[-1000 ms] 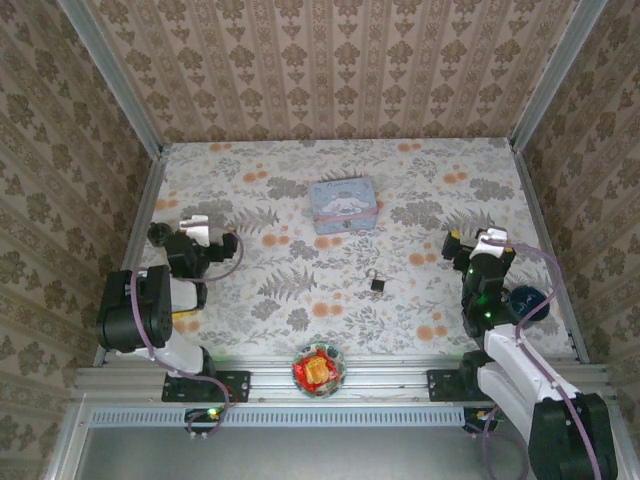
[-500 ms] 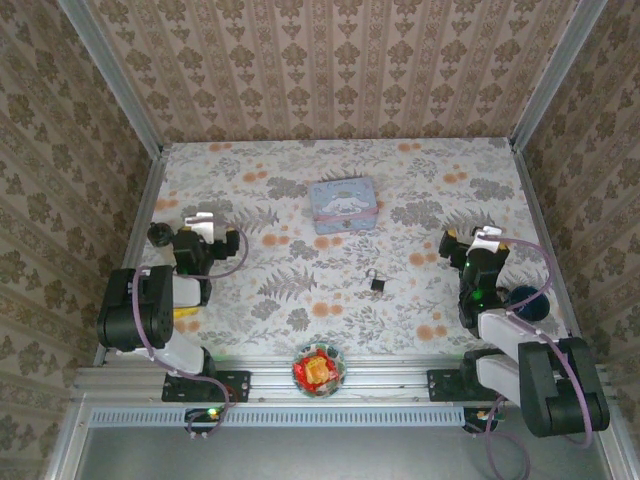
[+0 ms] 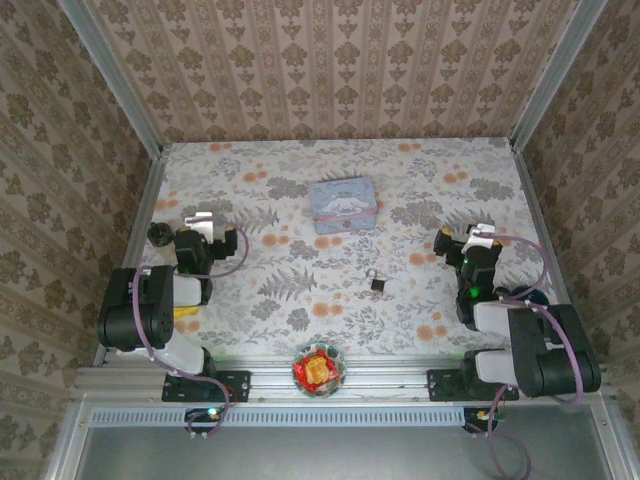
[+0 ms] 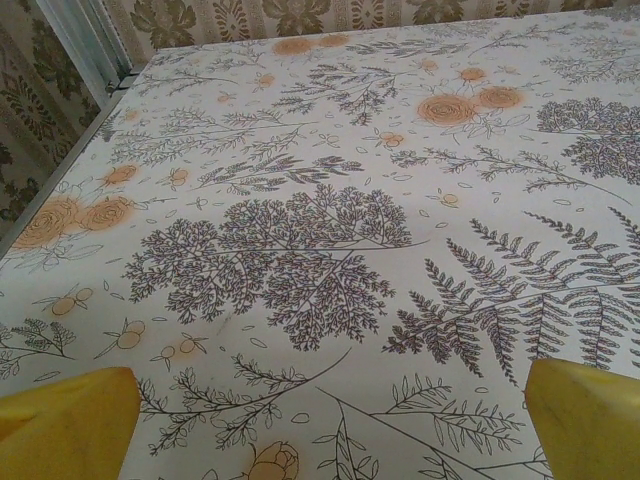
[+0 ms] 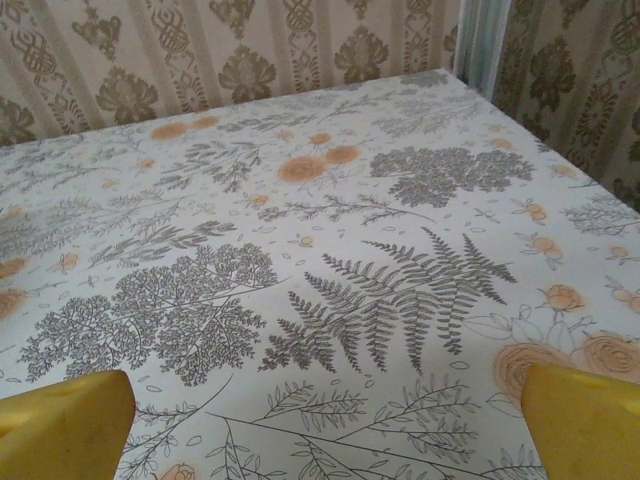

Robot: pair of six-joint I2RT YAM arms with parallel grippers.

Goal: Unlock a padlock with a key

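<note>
The padlock (image 3: 377,283), tiny and black with a thin silvery shackle, lies on the flowered table (image 3: 300,180) near the middle, a little toward the front. I cannot make out the key. My left gripper (image 3: 201,224) rests low at the left side, far left of the padlock. Its yellow fingertips (image 4: 65,425) stand wide apart, open over bare cloth (image 4: 330,440). At the right side, right of the padlock, my right gripper (image 3: 470,240) is also open. Nothing lies between its yellow fingertips (image 5: 585,420), around the gap (image 5: 320,430).
A pale blue cartoon tin (image 3: 344,205) sits behind the padlock. A round black knob (image 3: 158,234) lies by the left gripper. A bowl of red and orange pieces (image 3: 319,368) stands on the front rail. Patterned walls close in three sides.
The right arm has folded back toward its base, and its gripper has shifted slightly left. The left gripper has barely moved. Both stay open.
</note>
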